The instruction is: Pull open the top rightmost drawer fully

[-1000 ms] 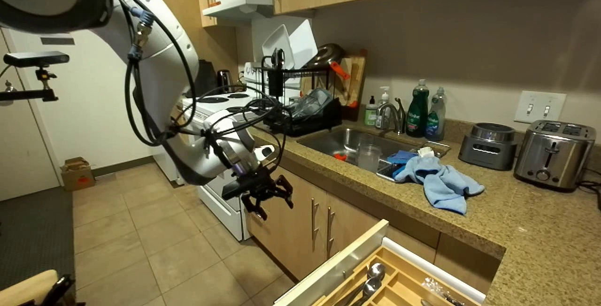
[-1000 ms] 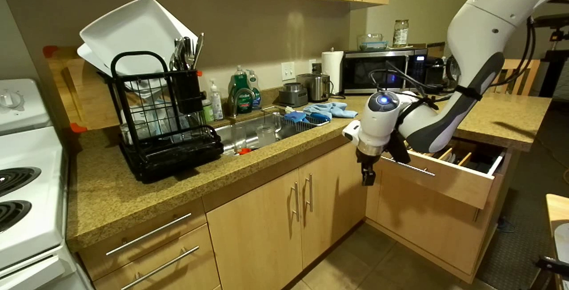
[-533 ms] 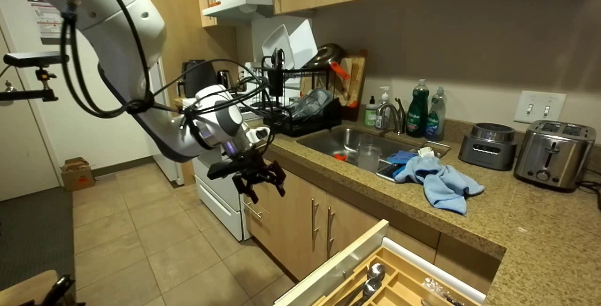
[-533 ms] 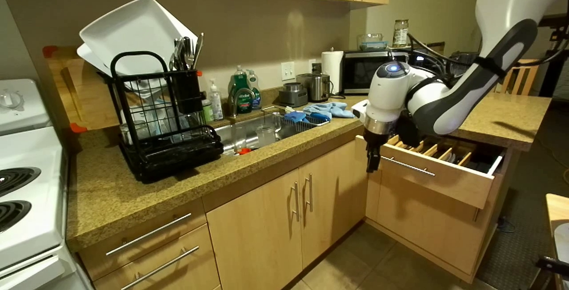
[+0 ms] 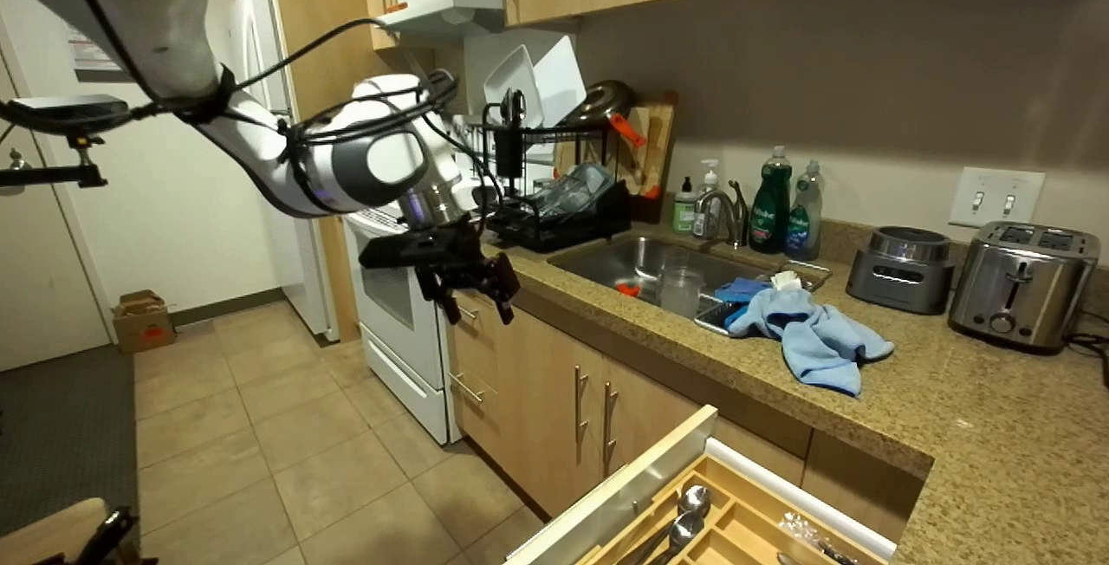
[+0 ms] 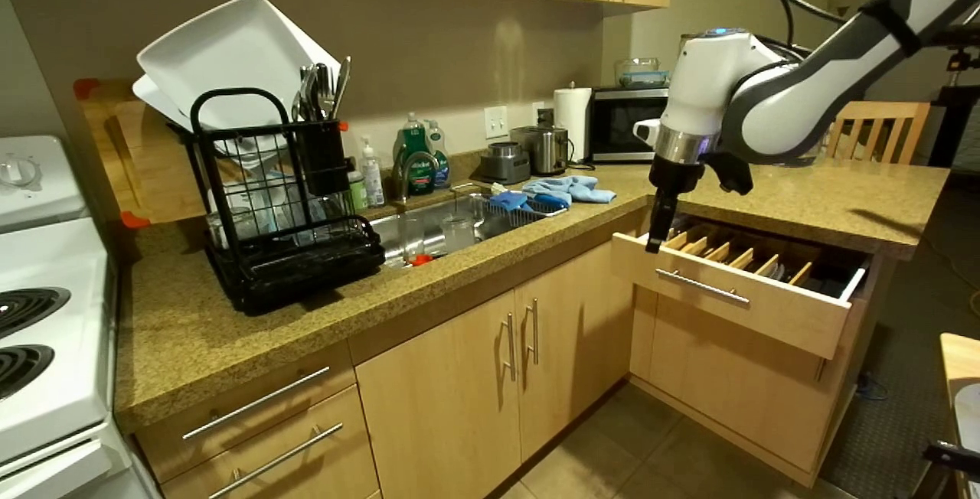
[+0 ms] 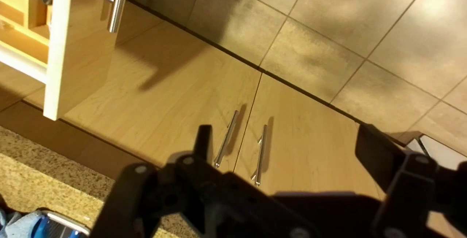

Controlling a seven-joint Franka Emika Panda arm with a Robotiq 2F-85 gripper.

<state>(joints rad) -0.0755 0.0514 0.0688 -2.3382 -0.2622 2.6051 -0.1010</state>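
Note:
The top rightmost drawer stands pulled out from the counter in both exterior views (image 5: 619,491) (image 6: 773,311). Its flat tan front carries a horizontal metal bar handle (image 6: 700,285). The wooden divider tray (image 5: 736,530) inside holds spoons and other utensils. The drawer front and handle also show at the upper left of the wrist view (image 7: 87,37). My gripper (image 5: 480,309) is open and empty, in the air apart from the drawer. In an exterior view the gripper (image 6: 655,246) overlaps the drawer's left end. In the wrist view nothing is between the fingers (image 7: 286,139).
Cabinet doors with vertical bar handles (image 7: 261,156) lie beyond the fingers. The granite counter (image 6: 459,273) bears a black dish rack (image 6: 298,254), sink (image 5: 645,262), blue cloth (image 5: 814,335) and toaster (image 5: 1027,283). A white stove (image 5: 403,296) stands past the cabinets.
My gripper has risen and moved away from the low spot near the drawer's handle, up and left in one exterior picture, up and right in another. The drawer has stayed pulled out, unmoved.

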